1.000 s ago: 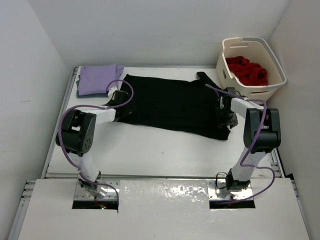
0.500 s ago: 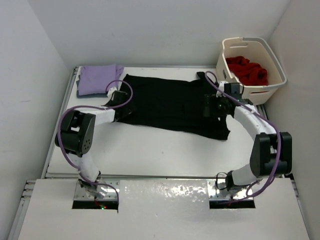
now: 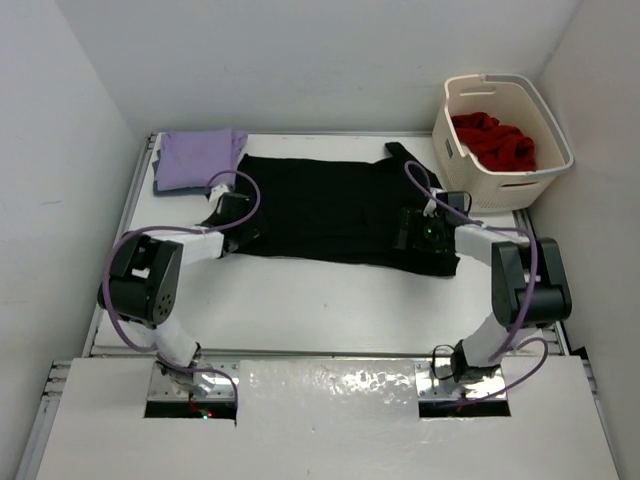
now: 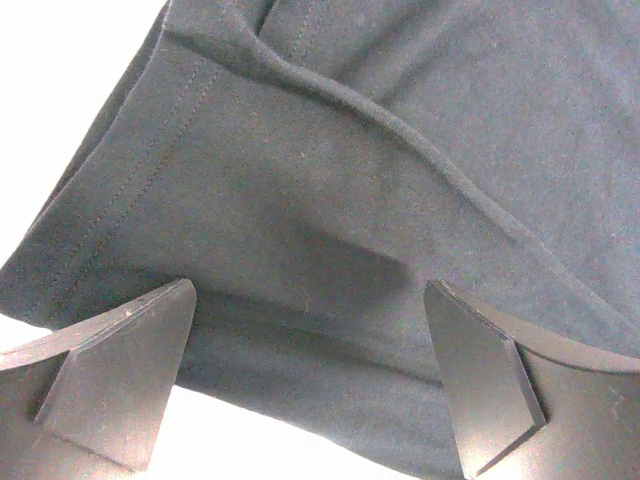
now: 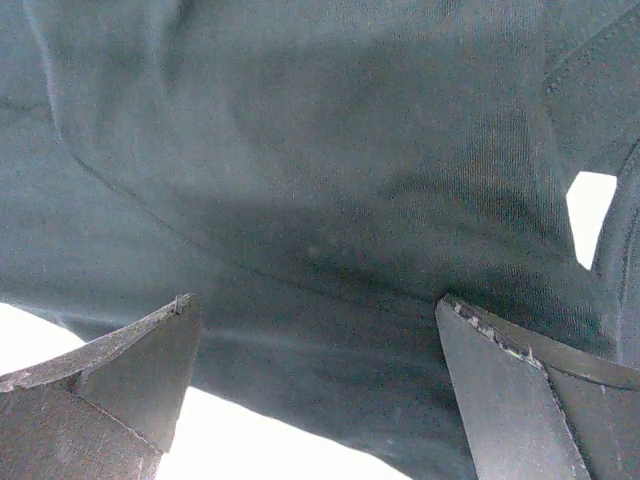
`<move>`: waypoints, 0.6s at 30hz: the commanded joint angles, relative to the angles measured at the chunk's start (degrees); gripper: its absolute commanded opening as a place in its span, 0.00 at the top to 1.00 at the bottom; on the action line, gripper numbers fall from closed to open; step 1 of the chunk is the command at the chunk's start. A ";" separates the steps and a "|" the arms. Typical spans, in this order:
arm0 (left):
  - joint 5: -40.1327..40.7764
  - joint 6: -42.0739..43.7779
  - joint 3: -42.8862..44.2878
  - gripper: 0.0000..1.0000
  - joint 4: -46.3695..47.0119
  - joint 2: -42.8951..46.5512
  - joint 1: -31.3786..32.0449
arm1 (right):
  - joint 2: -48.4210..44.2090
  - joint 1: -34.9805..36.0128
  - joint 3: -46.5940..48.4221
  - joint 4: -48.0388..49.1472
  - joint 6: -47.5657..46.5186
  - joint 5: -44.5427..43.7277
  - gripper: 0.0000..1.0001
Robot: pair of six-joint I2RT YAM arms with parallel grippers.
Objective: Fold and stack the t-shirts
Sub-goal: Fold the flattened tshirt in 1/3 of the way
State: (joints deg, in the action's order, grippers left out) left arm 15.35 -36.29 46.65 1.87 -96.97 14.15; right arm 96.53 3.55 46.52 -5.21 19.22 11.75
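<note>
With our left gripper (image 4: 308, 288) and right gripper (image 5: 315, 300) both wide apart at the black shirt (image 3: 330, 205), we might grab too little cloth and drop it.

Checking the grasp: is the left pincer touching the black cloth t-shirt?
Cannot tell. Left wrist view: the open left pincer straddles the hem of the black cloth t-shirt, but neither contact nor a gap shows plainly.

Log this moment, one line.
left hand open at black t-shirt edge; right hand open, same shirt; purple t-shirt folded; red t-shirt in laundry basket
</note>
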 commanded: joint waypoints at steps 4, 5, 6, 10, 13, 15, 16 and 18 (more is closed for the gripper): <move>-2.08 -3.60 -8.94 0.00 -13.28 6.34 -0.62 | -10.73 1.02 -15.48 -5.23 2.75 -4.53 0.01; -2.52 -4.83 -10.60 0.00 -14.86 7.40 -0.53 | -14.58 1.11 -18.28 -7.42 2.92 -5.24 0.01; -2.61 -5.36 -11.49 0.00 -18.18 9.67 -0.36 | -16.53 1.11 -19.35 -8.66 2.93 -5.59 0.01; -4.54 -10.37 -16.07 0.00 -26.72 16.80 0.61 | -24.90 1.28 -22.88 -15.88 2.49 -6.03 0.01; -3.87 -13.53 -15.82 0.00 -33.14 22.95 3.41 | -29.81 1.37 -20.96 -21.32 0.47 -4.72 0.01; -0.52 -14.77 -13.09 0.00 -38.92 26.72 5.53 | -33.24 1.28 -18.93 -23.78 -1.02 -3.49 0.01; 2.46 -14.16 -10.30 0.00 -39.65 27.79 5.88 | -34.21 1.37 -16.92 -23.96 -1.38 -3.40 0.01; 5.28 -13.28 -7.64 0.00 -38.71 30.25 5.98 | -35.44 1.37 -14.72 -22.48 -1.56 -3.31 0.01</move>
State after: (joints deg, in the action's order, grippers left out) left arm 14.35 -48.25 33.65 -30.74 -70.72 19.66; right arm 63.53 5.02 26.68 -25.41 19.44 9.08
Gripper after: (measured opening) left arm 0.997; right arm 0.992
